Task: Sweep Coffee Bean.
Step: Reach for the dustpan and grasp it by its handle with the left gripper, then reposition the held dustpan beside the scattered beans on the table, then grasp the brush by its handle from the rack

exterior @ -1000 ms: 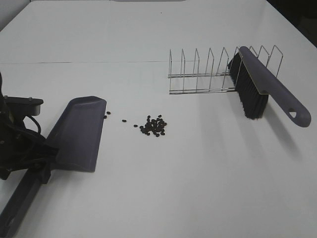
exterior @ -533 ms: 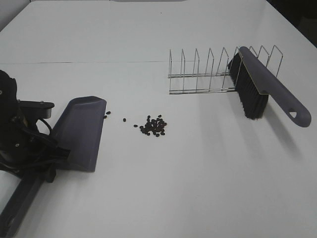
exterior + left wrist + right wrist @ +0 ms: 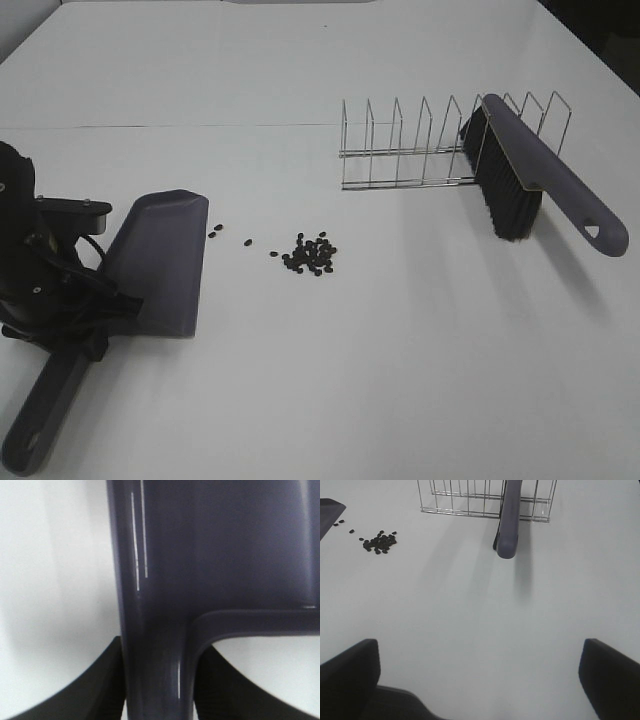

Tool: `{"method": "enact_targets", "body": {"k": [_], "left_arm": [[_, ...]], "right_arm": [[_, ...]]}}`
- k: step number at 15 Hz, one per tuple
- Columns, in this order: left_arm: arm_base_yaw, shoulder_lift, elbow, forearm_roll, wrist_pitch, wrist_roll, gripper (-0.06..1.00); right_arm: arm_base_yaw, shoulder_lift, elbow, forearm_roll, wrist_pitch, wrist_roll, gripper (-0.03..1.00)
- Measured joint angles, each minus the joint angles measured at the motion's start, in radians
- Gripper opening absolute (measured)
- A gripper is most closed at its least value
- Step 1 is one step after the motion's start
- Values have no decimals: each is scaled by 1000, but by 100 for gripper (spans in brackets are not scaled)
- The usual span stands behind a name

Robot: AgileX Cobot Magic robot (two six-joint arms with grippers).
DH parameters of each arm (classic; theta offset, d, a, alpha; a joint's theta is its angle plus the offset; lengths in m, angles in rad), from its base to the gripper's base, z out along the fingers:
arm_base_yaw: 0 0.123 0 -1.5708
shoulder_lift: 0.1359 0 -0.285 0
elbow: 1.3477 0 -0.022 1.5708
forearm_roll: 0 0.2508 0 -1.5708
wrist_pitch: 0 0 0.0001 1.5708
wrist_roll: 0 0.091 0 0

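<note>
The coffee beans [image 3: 311, 254] lie in a small dark pile on the white table, with a few strays [image 3: 214, 232] toward the grey dustpan [image 3: 160, 262]. The pile also shows in the right wrist view [image 3: 380, 542]. My left gripper [image 3: 97, 322] is shut on the dustpan's handle [image 3: 157, 630], where it meets the pan; the fingers [image 3: 100, 690] sit on both sides of it. The pan's mouth faces the beans, a short gap away. The grey brush [image 3: 545, 180] with black bristles leans in a wire rack [image 3: 420, 150]. My right gripper [image 3: 480, 650] is open and empty, well short of the brush handle [image 3: 509, 520].
The wire rack stands at the back right of the table [image 3: 400, 380] with several empty slots. The dustpan's long handle [image 3: 45, 420] runs back to the front left corner. A seam [image 3: 200, 125] crosses the table behind the dustpan.
My left arm has closed in over the dustpan's handle. The pan has shifted slightly back and left, away from the stray beans, and its handle end has swung into view.
</note>
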Motion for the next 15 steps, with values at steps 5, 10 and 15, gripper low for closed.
{"method": "enact_targets", "body": {"k": [5,10,15], "left_arm": [[-1,0,-2,59,-16,38,33],[-1,0,-2,62,-19,43,33],[-1,0,-2,63,-21,43,33]], "right_arm": [[0,0,0,0,0,0,98],[0,0,0,0,0,0,98],[0,0,0,-23,0,0,98]]}}
